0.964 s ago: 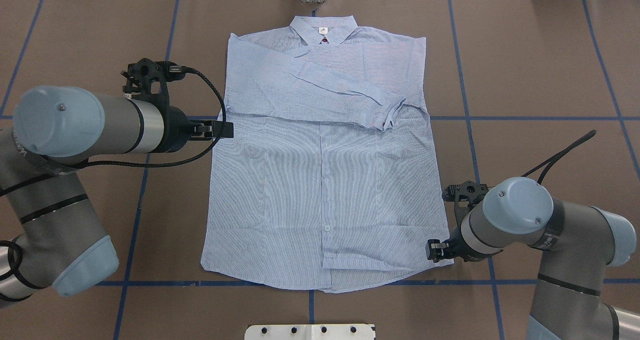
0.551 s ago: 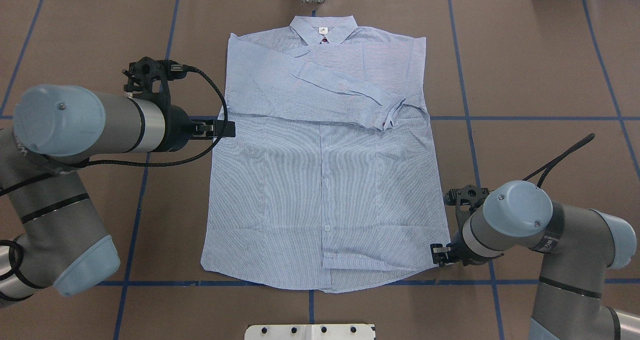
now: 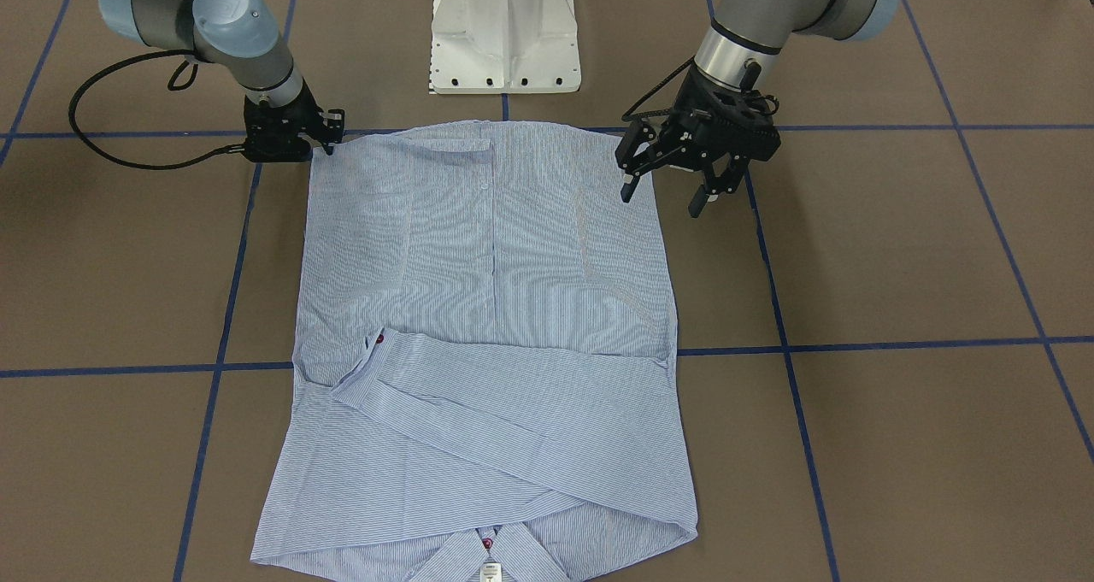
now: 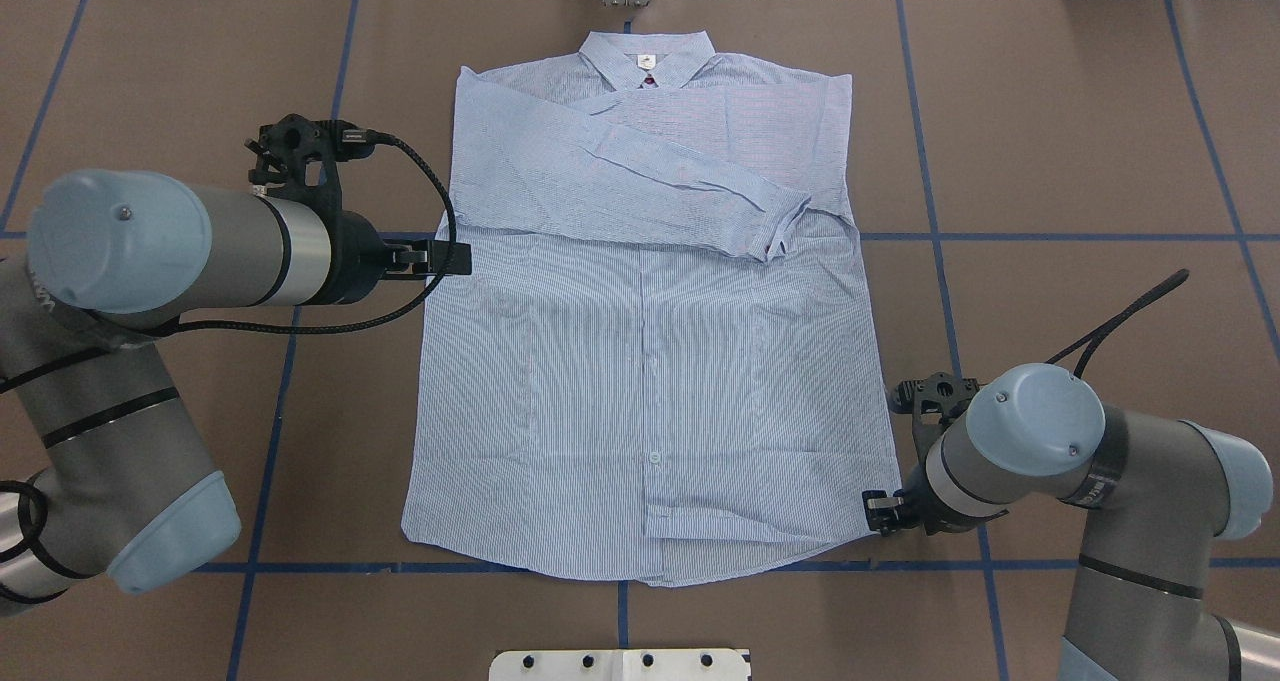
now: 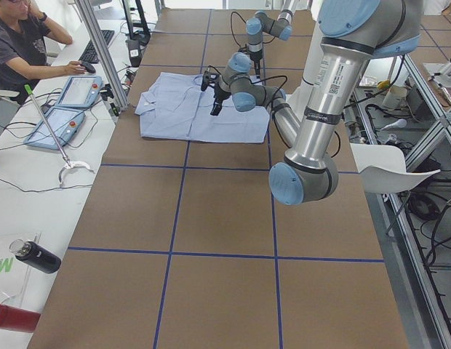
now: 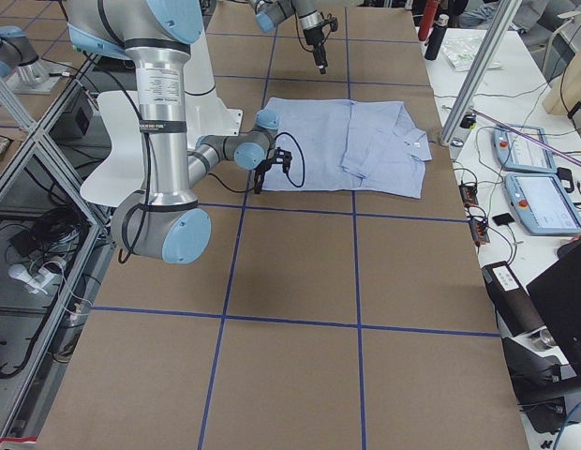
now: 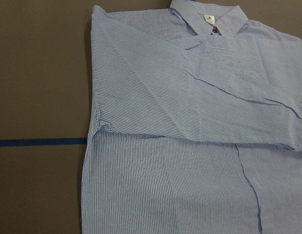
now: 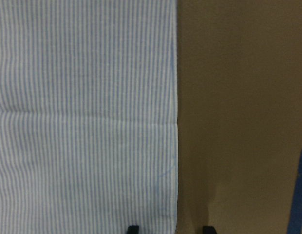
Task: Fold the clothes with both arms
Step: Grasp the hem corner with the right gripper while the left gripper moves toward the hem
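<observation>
**Both pincers waiting at the shirt's edges, body fold just beginning**

The black two-finger right pincer (image 4: pixel 872 512) is sitting low at the hem corner (image 3: pixel 318 156) of the light blue-and-white finely striped button-up shirt (image 4: pixel 650 381), on the robot's right. Its jaws are standing a little apart and gripping nothing. In the right wrist view its fingertips (image 8: pixel 133 228) are straddling the shirt's side edge, one over cloth and the other over bare brown. The black two-finger left pincer (image 3: pixel 663 197) is hovering with jaws spread wide and empty. One finger is hanging over the shirt's opposite side edge, about midway along the body, and the other is hanging beyond it.

The shirt is lying flat in the middle of the brown, blue-taped surface (image 4: pixel 1080 161), its collar (image 4: pixel 646 57) pointing at the far edge and its hem at the robot's edge. The long sleeves (image 4: pixel 640 176) are already lying folded across the chest, so the body fold looks like the step in hand.

Next, the right pincer probably needs to pinch that thin corner without dragging it. The left probably needs to come down to a matching grip, so that both are lifting evenly.
</observation>
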Robot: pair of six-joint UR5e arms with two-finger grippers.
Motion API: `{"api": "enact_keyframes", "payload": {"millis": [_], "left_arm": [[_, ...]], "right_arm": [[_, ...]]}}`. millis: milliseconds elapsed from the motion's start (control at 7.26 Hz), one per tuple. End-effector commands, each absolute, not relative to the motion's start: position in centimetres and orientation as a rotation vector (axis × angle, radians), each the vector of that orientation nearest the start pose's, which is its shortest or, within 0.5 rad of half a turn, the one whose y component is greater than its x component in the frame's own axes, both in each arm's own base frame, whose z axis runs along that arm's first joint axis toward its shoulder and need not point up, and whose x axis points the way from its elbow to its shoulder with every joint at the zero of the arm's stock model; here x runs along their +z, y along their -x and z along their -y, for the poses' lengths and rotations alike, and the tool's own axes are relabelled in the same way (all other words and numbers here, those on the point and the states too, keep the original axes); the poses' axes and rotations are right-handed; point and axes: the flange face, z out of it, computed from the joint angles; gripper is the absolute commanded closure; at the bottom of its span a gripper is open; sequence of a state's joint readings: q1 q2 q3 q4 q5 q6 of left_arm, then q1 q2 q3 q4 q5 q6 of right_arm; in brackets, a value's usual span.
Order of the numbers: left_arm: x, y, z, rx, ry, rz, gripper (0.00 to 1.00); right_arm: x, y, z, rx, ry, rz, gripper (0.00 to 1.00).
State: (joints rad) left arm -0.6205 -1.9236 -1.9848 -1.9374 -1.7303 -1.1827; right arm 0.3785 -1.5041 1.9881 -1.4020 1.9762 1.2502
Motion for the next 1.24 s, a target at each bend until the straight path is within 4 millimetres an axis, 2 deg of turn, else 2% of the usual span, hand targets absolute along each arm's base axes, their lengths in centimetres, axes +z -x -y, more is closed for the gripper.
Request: {"api": "enact_keyframes", "payload": {"millis": [0, 276, 551, 827, 1102], "left_arm": [[24.11, -38.85, 42.15, -0.116, -0.421, -1.058, 0.01], [24.02, -38.86, 42.16, -0.116, -0.422, -1.059, 0.01], [24.02, -38.79, 42.21, -0.117, -0.423, -1.059, 0.01], [24.02, -38.79, 42.22, -0.117, -0.423, -1.059, 0.01], [24.02, -38.85, 42.17, -0.116, -0.423, -1.059, 0.01]], "right_arm": [[41.58, 44.08, 27.41, -0.082, 0.149, 0.739, 0.47], [41.55, 44.27, 27.21, -0.087, 0.152, 0.740, 0.54], [41.53, 44.31, 27.09, -0.090, 0.158, 0.742, 0.68], [41.53, 44.38, 27.11, -0.090, 0.158, 0.742, 0.76], [41.37, 44.35, 27.17, -0.090, 0.157, 0.745, 0.95]]}}
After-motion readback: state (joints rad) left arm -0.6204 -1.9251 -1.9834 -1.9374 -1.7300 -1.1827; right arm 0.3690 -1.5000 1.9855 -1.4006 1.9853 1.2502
